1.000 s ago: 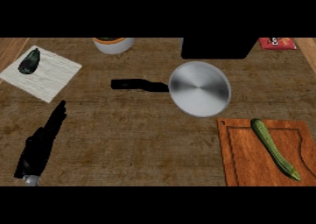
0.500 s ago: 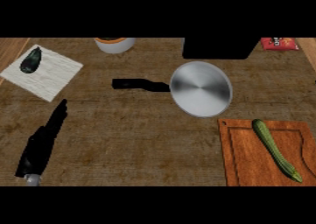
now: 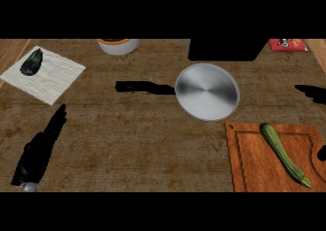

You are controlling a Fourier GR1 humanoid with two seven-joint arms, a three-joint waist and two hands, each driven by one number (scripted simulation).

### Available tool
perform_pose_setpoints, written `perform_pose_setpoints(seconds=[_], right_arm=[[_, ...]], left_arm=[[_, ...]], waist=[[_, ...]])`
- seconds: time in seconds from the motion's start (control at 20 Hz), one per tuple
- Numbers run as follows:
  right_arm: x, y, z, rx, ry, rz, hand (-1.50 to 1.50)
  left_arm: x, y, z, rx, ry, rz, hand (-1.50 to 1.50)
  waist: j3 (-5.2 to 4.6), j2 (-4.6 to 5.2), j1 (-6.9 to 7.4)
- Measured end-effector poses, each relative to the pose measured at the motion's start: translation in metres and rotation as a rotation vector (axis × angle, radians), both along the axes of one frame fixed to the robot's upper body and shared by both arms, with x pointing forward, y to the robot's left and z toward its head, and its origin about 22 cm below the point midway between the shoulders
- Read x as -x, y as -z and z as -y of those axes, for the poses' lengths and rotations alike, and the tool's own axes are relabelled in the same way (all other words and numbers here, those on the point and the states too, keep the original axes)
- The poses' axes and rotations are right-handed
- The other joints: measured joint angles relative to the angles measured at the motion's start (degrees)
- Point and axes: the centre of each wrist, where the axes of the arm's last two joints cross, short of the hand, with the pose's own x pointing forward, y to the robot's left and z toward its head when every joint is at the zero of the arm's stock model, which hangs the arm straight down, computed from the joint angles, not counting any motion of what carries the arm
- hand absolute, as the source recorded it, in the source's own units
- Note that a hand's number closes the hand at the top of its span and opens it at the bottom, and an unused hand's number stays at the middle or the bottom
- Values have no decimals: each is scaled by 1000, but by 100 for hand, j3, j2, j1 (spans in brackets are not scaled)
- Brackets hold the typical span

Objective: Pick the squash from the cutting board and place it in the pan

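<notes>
Looking down from the head view, the squash (image 3: 284, 154) lies lengthwise on the cutting board (image 3: 252, 167), just below the pan (image 3: 207, 91) on the worktop (image 3: 138, 140). The right hand (image 3: 316, 94) shows only at the right edge, so I cannot tell its state, while the left hand (image 3: 42, 151) rests open at lower left. Being long and thin, the squash could roll or tip if grasped off-centre, I judge.

Black robot hand (image 3: 39, 153), grey forearm (image 3: 30, 187)
</notes>
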Motion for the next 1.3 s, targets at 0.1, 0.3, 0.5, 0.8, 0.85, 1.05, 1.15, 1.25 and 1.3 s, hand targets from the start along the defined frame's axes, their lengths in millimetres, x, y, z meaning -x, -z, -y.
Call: perform_pose_setpoints(seconds=[0.1, 0.3, 0.5, 0.8, 0.85, 1.05, 1.15, 1.25, 1.3], right_arm=[[-7, 1, -13, 42, -23, -35, -150], [-9, 7, -28, 118, -71, -116, -150], [-11, 16, -38, 166, -83, -164, -150], [-8, 23, -56, 171, -101, -195, -150], [-10, 24, -56, 183, -98, -201, -150], [-11, 32, -59, 232, -94, -233, -150], [-6, 36, -60, 245, -93, -242, -150], [-3, 47, -64, 268, -96, -262, -150], [-3, 49, -64, 274, -93, -267, -150]], left_arm=[[0, 2, 3, 2, 3, -1, 0], [-1, -2, 3, 2, 6, 0, 0], [4, 1, 4, 1, -2, -2, 0], [-1, 0, 5, 5, -1, -3, 0], [0, 0, 2, 3, 0, -4, 0], [-1, 0, 4, 6, -2, -5, 0], [1, 2, 1, 4, -5, -6, 0], [-2, 0, 7, 5, -6, -9, 0], [-6, 0, 7, 5, -5, -7, 0]], waist=[[1, 2, 9], [0, -1, -3], [2, -2, -11], [2, -4, -34], [2, -3, -27], [2, -3, -26], [3, -4, -33], [3, -4, -35], [4, -3, -37]])
